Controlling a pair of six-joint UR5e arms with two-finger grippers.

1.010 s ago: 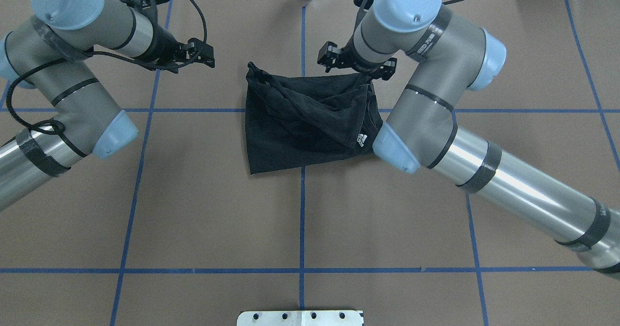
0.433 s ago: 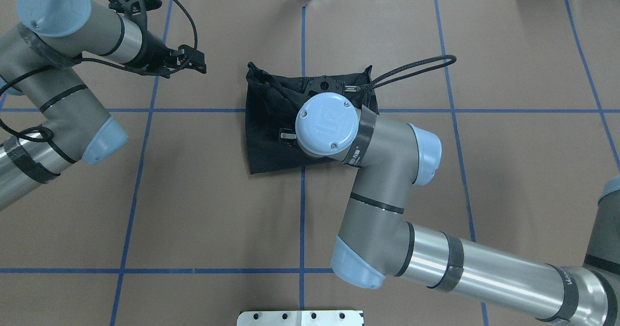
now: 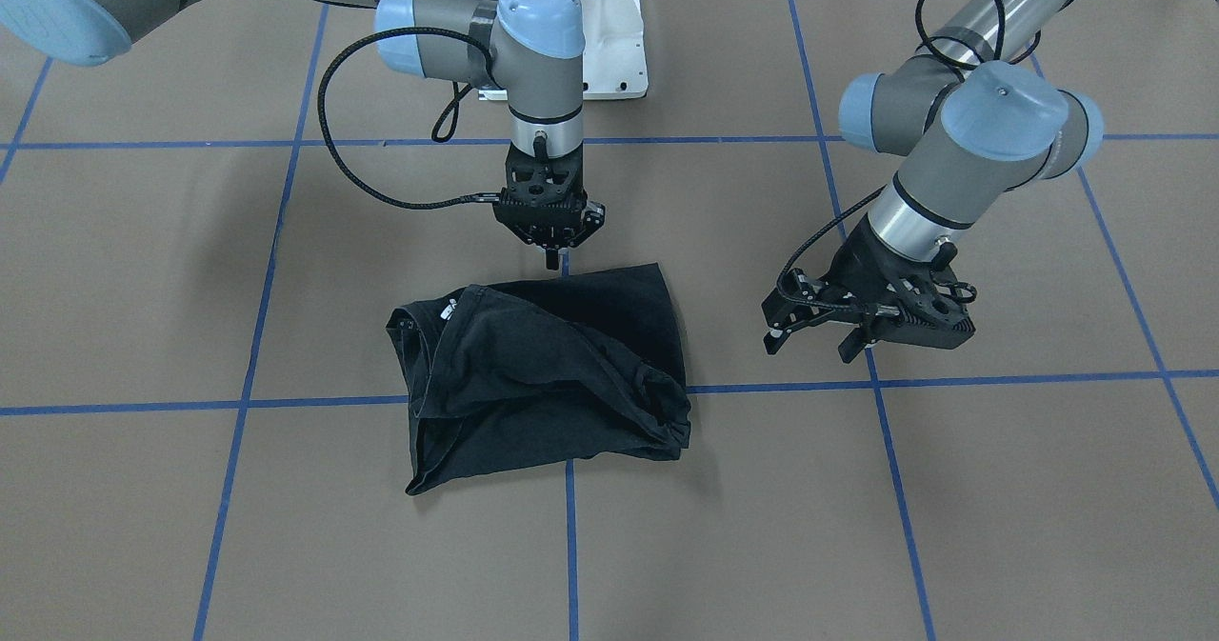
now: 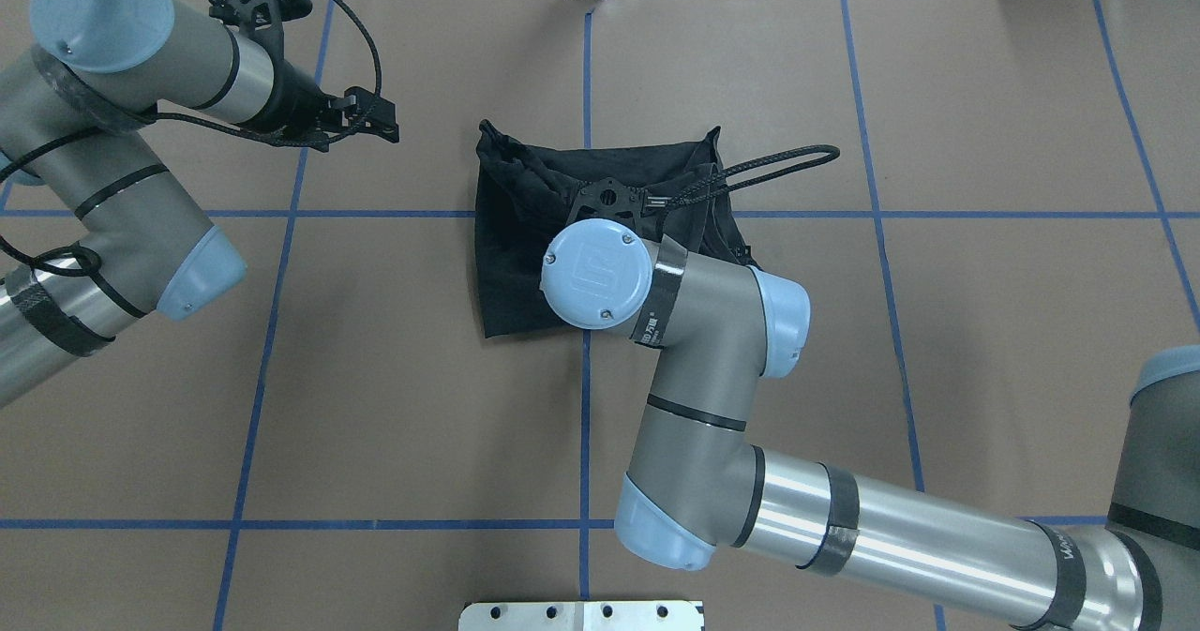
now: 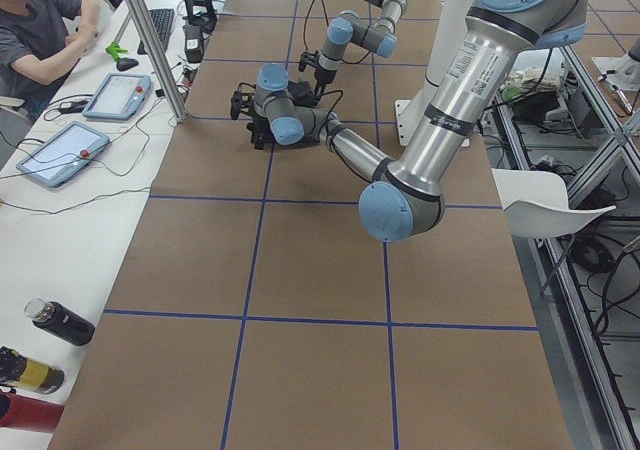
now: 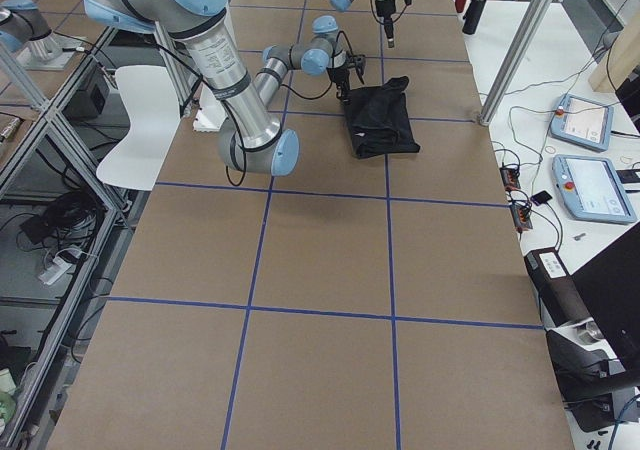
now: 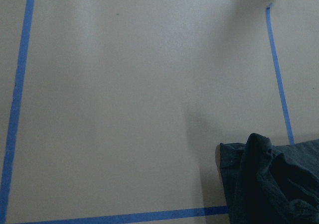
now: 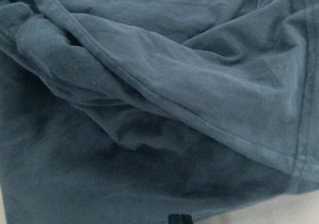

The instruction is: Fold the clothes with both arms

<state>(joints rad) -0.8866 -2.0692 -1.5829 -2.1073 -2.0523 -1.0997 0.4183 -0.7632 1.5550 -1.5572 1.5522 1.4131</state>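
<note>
Your black T-shirt (image 3: 543,374) lay crumpled at the middle of the table (image 3: 762,527). Your right gripper (image 3: 552,262) hung just over its robot-side edge, fingers pinched together. Your left gripper (image 3: 809,339) hovered spread wide, well apart from it.

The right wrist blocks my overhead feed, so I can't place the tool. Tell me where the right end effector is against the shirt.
Observer: In the front view the right end effector points straight down at the shirt's edge nearest the robot base.
Operator: Report its fingers.
Observer: Only one narrow tip shows there; open or shut, I cannot tell.
Operator: Give me its wrist camera.
Observer: The rumpled shirt, one hemmed fold across it, fills almost the whole picture.
</note>
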